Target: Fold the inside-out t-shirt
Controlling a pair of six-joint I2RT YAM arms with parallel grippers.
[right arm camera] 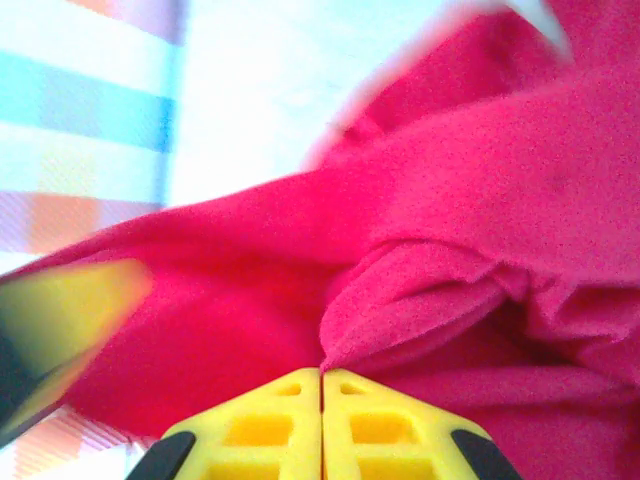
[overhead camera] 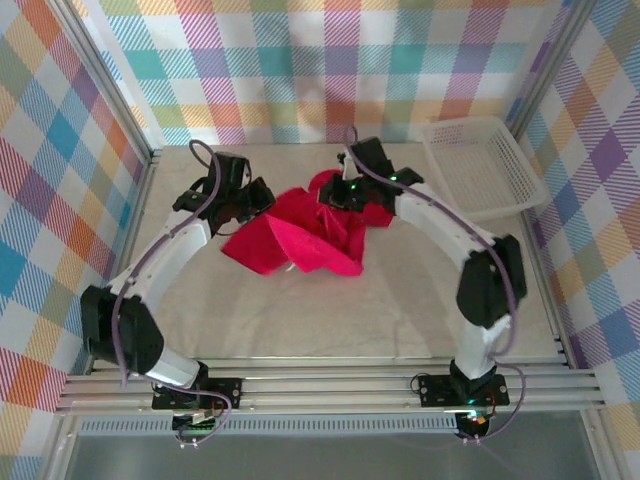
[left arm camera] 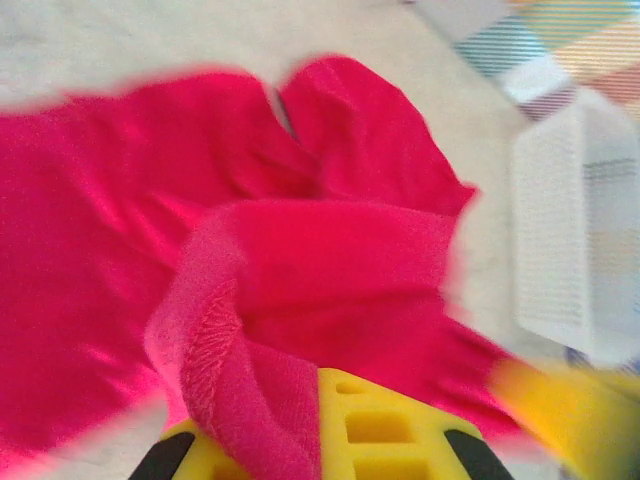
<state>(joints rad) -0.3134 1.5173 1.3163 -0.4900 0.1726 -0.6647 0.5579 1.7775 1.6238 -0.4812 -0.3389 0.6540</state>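
The inside-out t-shirt [overhead camera: 300, 235] is a crimson heap at the middle of the table, partly lifted between the two arms. My left gripper [overhead camera: 258, 200] is at its left edge, shut on a stitched hem of the t-shirt [left arm camera: 215, 350] that runs down between the yellow fingers [left arm camera: 380, 425]. My right gripper [overhead camera: 336, 205] is over the heap's upper right. In the right wrist view this gripper [right arm camera: 322, 372] has its fingers [right arm camera: 260, 430] pressed together on a pinched fold of the t-shirt [right arm camera: 420, 300].
A white mesh basket [overhead camera: 485, 165] stands at the back right of the table, and its side [left arm camera: 580, 230] is close beyond the cloth. Checked walls enclose the table [overhead camera: 300, 320], with an aluminium rail along the near edge.
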